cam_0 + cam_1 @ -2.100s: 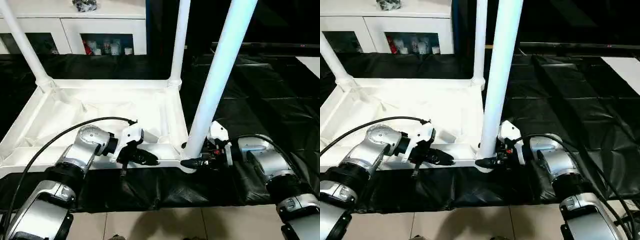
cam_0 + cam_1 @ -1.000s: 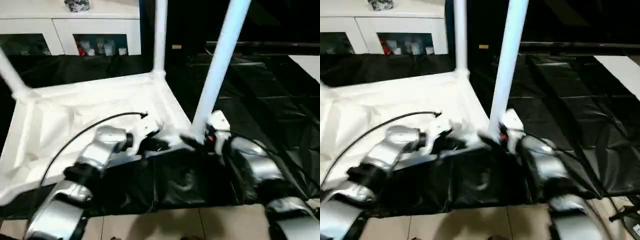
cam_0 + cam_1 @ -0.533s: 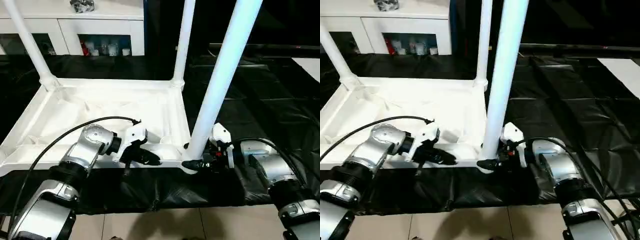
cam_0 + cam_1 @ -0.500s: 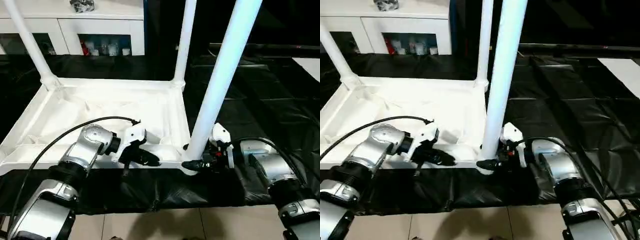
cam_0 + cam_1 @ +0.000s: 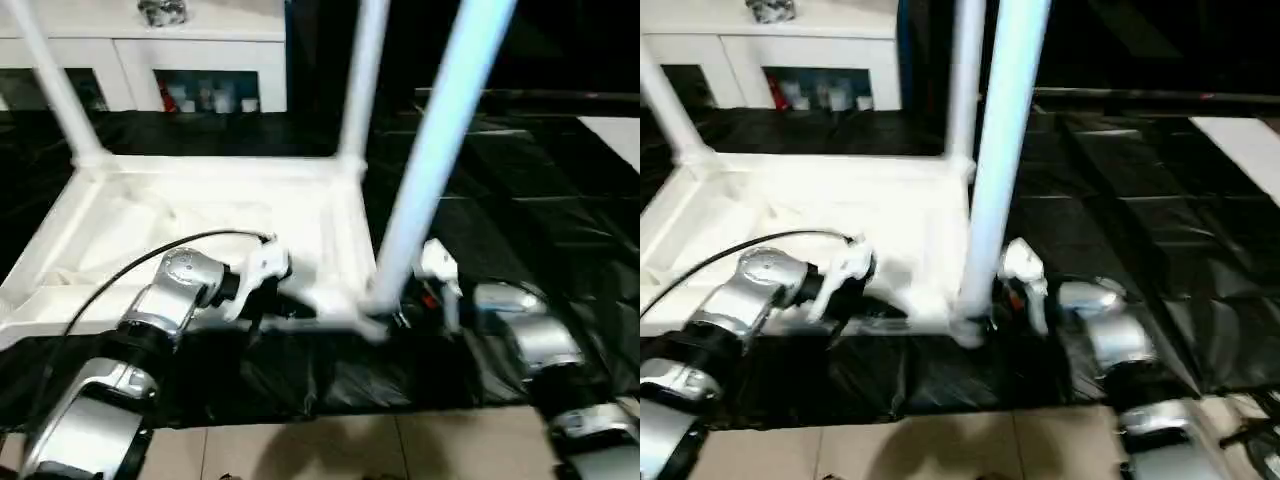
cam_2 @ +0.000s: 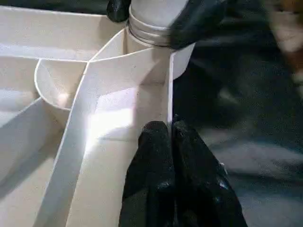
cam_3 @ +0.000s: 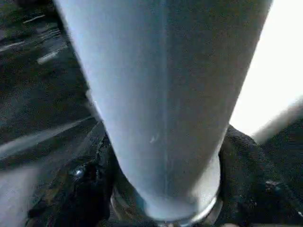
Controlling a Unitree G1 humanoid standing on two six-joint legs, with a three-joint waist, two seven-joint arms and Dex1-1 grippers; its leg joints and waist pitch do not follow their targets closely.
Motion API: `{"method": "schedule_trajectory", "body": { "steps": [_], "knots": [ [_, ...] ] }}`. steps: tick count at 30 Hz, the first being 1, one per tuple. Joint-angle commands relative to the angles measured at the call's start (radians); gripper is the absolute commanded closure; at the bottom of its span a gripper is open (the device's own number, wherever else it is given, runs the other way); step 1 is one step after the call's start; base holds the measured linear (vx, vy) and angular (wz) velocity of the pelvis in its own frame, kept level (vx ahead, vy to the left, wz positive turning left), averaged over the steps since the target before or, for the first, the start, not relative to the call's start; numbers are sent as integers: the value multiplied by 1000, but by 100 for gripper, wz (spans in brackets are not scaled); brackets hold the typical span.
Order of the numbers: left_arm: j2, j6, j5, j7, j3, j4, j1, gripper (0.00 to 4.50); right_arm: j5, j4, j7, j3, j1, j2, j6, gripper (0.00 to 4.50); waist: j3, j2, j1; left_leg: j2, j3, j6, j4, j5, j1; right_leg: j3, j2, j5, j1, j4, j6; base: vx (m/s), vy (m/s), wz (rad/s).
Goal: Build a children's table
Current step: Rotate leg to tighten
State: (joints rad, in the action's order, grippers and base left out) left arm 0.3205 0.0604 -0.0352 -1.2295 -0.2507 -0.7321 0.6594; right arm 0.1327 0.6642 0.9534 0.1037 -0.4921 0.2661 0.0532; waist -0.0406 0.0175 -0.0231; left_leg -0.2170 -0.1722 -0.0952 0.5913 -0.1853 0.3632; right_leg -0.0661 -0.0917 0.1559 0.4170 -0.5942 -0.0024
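The white tabletop (image 5: 200, 210) lies upside down on black sheeting, ribbed underside up. Three white tube legs stand in its corner sockets: far left (image 5: 55, 80), far right (image 5: 360, 80) and near right (image 5: 430, 170). My left gripper (image 5: 290, 312) is shut on the thin near rim of the tabletop (image 6: 118, 118), its fingers (image 6: 156, 156) pinching the wall close to the near-right corner. My right gripper (image 5: 385, 318) is shut around the base of the near-right leg (image 7: 161, 94), with a black finger (image 7: 94, 189) on each side, just above the socket's silver ring (image 6: 149, 33).
A white cabinet (image 5: 200, 60) with glass doors stands behind the tabletop. Black sheeting (image 5: 520, 180) spreads to the right and under the work. Tiled floor (image 5: 300, 455) shows along the near edge. A black cable (image 5: 130, 265) arcs over my left forearm.
The tabletop, its legs and my arms have blurred, so my arms are moving the table. Both grippers keep their holds on the rim and the near-right leg; the corner has barely shifted.
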Motion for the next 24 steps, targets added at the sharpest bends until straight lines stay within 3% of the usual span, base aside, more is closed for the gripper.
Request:
{"method": "schedule_trajectory", "body": {
  "steps": [1, 6, 11, 12, 13, 18, 20, 24],
  "knots": [
    [-83, 34, 4, 82, -16, 30, 6, 450, -11, 31, -148, -12, -6, -62, 23, 187, 50, 3, 8, -5, -2, 11, -80, -339, -7, 28, -38, 510, -40, 94, -145, 0, 0, 0],
    [-185, 59, -11, 212, -20, 30, -3, 450, -2, 65, -347, -55, -16, -170, 29, 187, 54, 4, 19, -4, -4, 26, -80, -322, -3, 31, -34, 422, -43, 89, -165, 0, 0, 0],
    [-246, 57, -30, 288, -31, 18, 1, 450, 5, 78, -449, -83, -36, -260, 28, 187, 53, 0, 21, -2, -3, 28, -81, -329, -3, 30, -35, 452, -41, 95, -155, 0, 0, 0],
    [-245, 57, -30, 286, -31, 20, 1, 450, 0, 76, -448, -79, -35, -258, 21, 187, 53, 0, 21, -3, -3, 30, -83, -332, -2, 30, -35, 452, -42, 95, -152, 0, 0, 0],
    [-240, 60, -30, 285, -31, 25, 1, 450, 2, 74, -452, -86, -36, -257, 17, 131, 52, -1, 21, -3, -2, 32, -83, -338, -2, 30, -35, 448, -41, 95, -153, 0, 0, 0],
    [-202, 46, -30, 253, -25, 33, 2, 450, 29, 61, -398, -112, -41, -214, 33, 109, 53, -6, 22, -3, -1, 34, -85, -353, -1, 30, -35, 446, -42, 96, -153, 0, 0, 0],
    [-180, 41, -27, 226, -22, 33, 2, 450, 18, 51, -340, -95, -42, -171, 28, 83, 54, -5, 22, -5, -1, 37, -85, -346, 0, 30, -34, 411, -44, 93, -166, 0, 0, 0],
    [-127, 14, -3, 103, -21, 31, 4, 450, 21, -5, -99, -42, -23, -69, 43, 80, 62, -2, 18, -4, -6, 70, -78, -269, 6, 32, -34, 269, -57, 78, -213, 0, 0, 0]
  ]
}}
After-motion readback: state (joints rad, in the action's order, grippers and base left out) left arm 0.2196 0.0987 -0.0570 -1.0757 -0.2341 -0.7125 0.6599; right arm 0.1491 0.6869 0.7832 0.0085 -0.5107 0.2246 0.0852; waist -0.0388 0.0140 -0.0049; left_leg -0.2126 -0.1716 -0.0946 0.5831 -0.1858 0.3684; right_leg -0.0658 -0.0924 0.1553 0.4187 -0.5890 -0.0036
